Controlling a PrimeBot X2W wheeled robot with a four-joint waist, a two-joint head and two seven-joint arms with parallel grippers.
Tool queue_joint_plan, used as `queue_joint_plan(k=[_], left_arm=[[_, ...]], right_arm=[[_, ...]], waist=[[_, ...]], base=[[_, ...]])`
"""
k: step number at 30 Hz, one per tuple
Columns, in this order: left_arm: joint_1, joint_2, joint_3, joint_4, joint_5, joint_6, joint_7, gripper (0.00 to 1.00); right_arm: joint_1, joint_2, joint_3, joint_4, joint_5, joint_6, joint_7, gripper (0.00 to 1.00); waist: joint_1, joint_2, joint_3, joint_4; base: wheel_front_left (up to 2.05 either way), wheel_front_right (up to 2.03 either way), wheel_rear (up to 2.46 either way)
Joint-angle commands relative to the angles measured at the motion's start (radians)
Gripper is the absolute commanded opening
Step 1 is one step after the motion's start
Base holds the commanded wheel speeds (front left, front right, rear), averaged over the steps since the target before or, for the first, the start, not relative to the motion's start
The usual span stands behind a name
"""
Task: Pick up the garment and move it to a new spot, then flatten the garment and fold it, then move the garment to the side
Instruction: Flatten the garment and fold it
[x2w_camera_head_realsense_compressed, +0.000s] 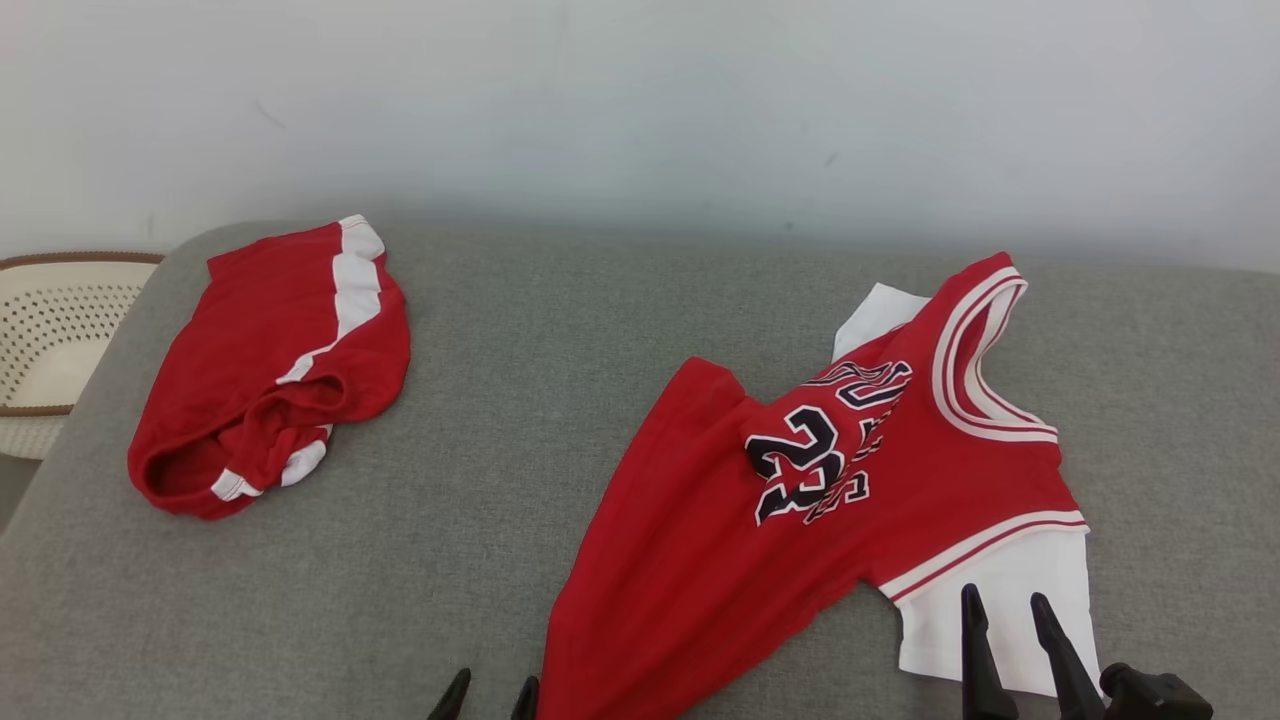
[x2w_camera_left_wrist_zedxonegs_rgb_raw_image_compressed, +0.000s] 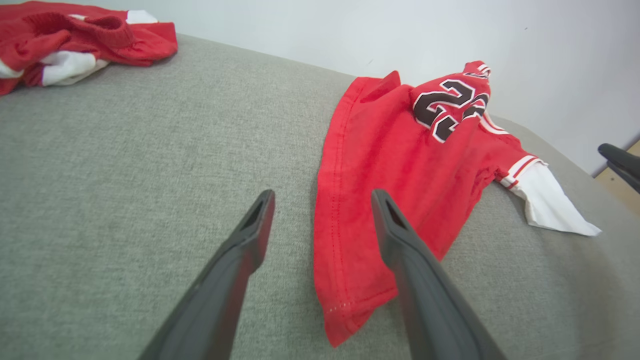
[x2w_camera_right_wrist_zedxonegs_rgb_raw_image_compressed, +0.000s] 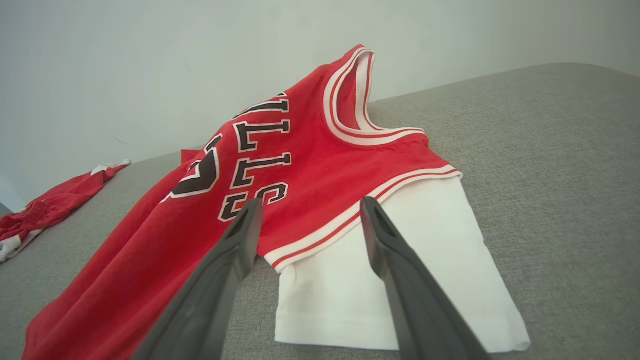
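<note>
Grey cushion (x2w_camera_head_realsense_compressed: 500, 330) under me: red jersey (x2w_camera_head_realsense_compressed: 700, 520) lies spread on its right half, my left gripper (x2w_camera_left_wrist_zedxonegs_rgb_raw_image_compressed: 322, 196) gaping at its hem, right gripper (x2w_camera_right_wrist_zedxonegs_rgb_raw_image_compressed: 311, 202) spread over the white sleeve (x2w_camera_right_wrist_zedxonegs_rgb_raw_image_compressed: 390, 280), both empty.

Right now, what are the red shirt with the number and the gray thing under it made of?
The red shirt looks like soft, matte knit cloth, maybe cotton: it creases and bunches, and its hem shows stitching. The exact fibre can't be told. The gray surface looks like coarse woven upholstery fabric, matte, with a speckled weave showing.
</note>
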Motion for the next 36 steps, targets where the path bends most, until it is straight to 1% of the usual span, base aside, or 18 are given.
queue_joint_plan(k=[1, 7, 15, 21, 25, 29, 31, 36], left_arm=[[-0.006, 0.002, 0.005, -0.004, 0.006, 0.004, -0.005, 1.00], [0.004, -0.005, 0.073, -0.079, 0.019, 0.036, -0.005, 1.00], [0.005, -0.009, 0.177, -0.147, 0.041, 0.068, -0.005, 1.00], [0.022, -0.007, 0.237, -0.169, 0.066, 0.071, -0.005, 1.00], [0.031, -0.002, 0.255, -0.174, 0.089, 0.073, -0.005, 1.00], [0.033, -0.002, 0.273, -0.176, 0.100, 0.079, -0.005, 1.00], [0.040, -0.004, 0.291, -0.176, 0.086, 0.079, -0.005, 1.00], [0.053, -0.006, 0.297, -0.175, 0.079, 0.081, -0.005, 1.00]], right_arm=[[0.003, 0.000, -0.001, 0.001, -0.007, 0.000, -0.002, 1.00], [0.003, 0.000, -0.031, -0.024, -0.010, 0.000, -0.002, 1.00], [0.000, -0.003, -0.084, -0.075, -0.062, 0.000, -0.002, 1.00], [0.017, -0.007, -0.132, -0.103, -0.103, 0.000, -0.002, 1.00], [0.028, -0.009, -0.141, -0.118, -0.126, 0.000, -0.001, 1.00], [0.049, -0.006, -0.139, -0.128, -0.137, 0.000, 0.003, 1.00], [0.060, -0.004, -0.134, -0.133, -0.135, 0.000, 0.005, 1.00], [0.059, -0.002, -0.116, -0.133, -0.148, 0.000, 0.014, 1.00]], waist=[[-0.0001, 0.0000, -0.004, -0.006], [-0.0001, 0.0000, -0.009, -0.028], [-0.0001, 0.0000, -0.019, -0.063], [-0.0001, 0.0000, -0.029, -0.092], [-0.0001, 0.0000, -0.037, -0.106], [-0.0001, 0.0000, -0.048, -0.116], [-0.0001, 0.0000, -0.056, -0.120], [-0.0001, 0.0000, -0.065, -0.124]], base=[[0.00, 0.00, 0.00], [0.00, 0.00, 0.00], [0.00, 0.00, 0.00], [0.00, 0.00, 0.00], [0.00, 0.00, 0.00], [0.00, 0.00, 0.00], [0.00, 0.00, 0.00], [0.00, 0.00, 0.00]])
